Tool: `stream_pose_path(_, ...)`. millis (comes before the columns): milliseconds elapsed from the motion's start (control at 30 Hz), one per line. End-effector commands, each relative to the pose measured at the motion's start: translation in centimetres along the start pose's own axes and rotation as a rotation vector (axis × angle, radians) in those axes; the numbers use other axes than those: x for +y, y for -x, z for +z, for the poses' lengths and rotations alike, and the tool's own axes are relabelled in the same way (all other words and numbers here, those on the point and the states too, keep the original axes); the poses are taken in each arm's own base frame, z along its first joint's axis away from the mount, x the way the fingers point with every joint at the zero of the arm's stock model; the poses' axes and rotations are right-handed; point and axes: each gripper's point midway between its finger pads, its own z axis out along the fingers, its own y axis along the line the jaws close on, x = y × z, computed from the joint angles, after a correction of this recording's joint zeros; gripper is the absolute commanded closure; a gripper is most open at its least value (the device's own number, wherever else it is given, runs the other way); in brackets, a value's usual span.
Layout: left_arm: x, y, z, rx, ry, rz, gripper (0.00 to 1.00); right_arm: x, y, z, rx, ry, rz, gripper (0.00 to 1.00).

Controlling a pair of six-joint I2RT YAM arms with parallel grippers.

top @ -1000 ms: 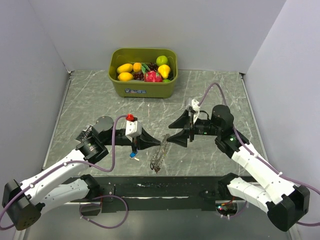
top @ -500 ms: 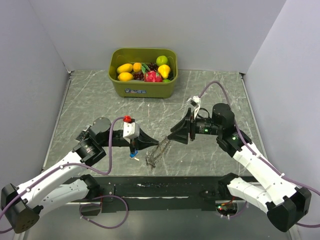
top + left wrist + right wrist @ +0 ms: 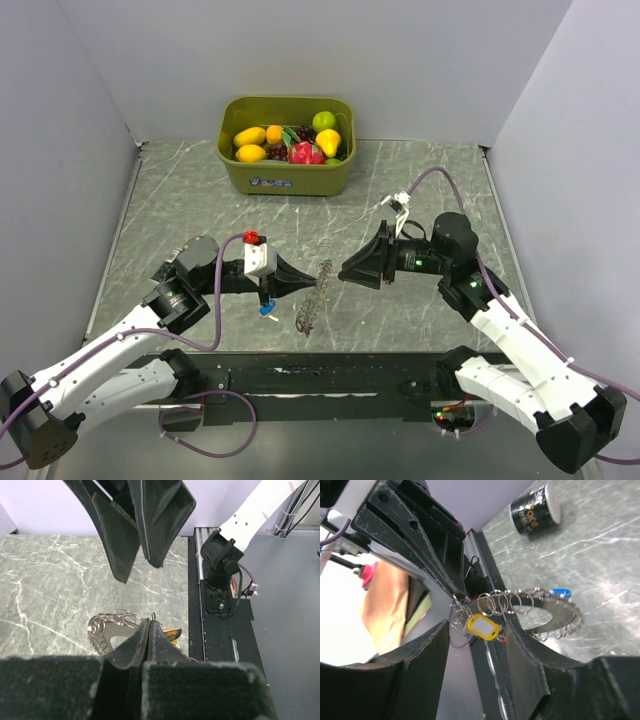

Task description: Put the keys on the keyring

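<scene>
- Seen from above, a grey marbled table [image 3: 420, 180] filled the middle of the frame, with two white and black robot arms reaching in from the bottom edge.
- The left gripper [image 3: 296, 284] sat just left of centre; its fingers [image 3: 137, 645] were pressed together, pinching one small loop of the keyring [image 3: 316, 292].
- The keyring was a floppy silvery chain of small wire rings; it lay at the centre of the overhead view, running from the gap between the two gripper tips down towards the lower middle; whether its lower end touched the table could not be told.
- The right gripper [image 3: 345, 272] sat just right of centre, pointing left at the other gripper; its fingers [image 3: 427, 665] were spread apart, both just short of the chain, gripping nothing.
- In the right wrist view, a yellow tag [image 3: 481, 626] with a white window hung from the chain at centre frame, beyond the spread fingers and just below the pinched loop.
- A green bin [image 3: 285, 178] stood at the upper centre of the overhead view, well apart from both grippers; it held colourful toy fruit [image 3: 305, 152].
</scene>
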Motion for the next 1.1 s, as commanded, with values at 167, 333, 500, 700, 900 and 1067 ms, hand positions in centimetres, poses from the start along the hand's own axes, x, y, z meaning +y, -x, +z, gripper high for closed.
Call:
stream_pose_path(167, 0.3, 3.8, -0.3, -0.091, 0.023, 0.104, 0.99, 0.1, -0.6, 0.9, 0.039, 0.083, 0.097, 0.46)
stream_pose_path(333, 0.3, 3.8, -0.3, -0.090, 0.022, 0.104, 0.99, 0.0, -0.5, 1.3, 0.038, 0.100, 0.129, 0.48)
stream_pose_path(500, 0.2, 3.8, -0.3, -0.090, 0.019, 0.104, 0.99, -0.9, -0.6, 1.9, 0.043, 0.076, 0.199, 0.54)
stream_pose_path(700, 0.3, 3.7, -0.3, -0.087, 0.023, 0.101, 0.99, -1.5, -0.5, 2.7, 0.053, 0.083, 0.271, 0.60)
stream_pose_path(900, 0.4, 3.6, -0.3, -0.085, 0.027, 0.100, 0.99, -1.5, -0.6, 3.0, 0.064, 0.103, 0.304, 0.53)
stream_pose_path(1067, 0.4, 3.6, -0.2, -0.084, 0.024, 0.100, 0.99, -1.2, -0.8, 2.9, 0.075, 0.123, 0.311, 0.53)
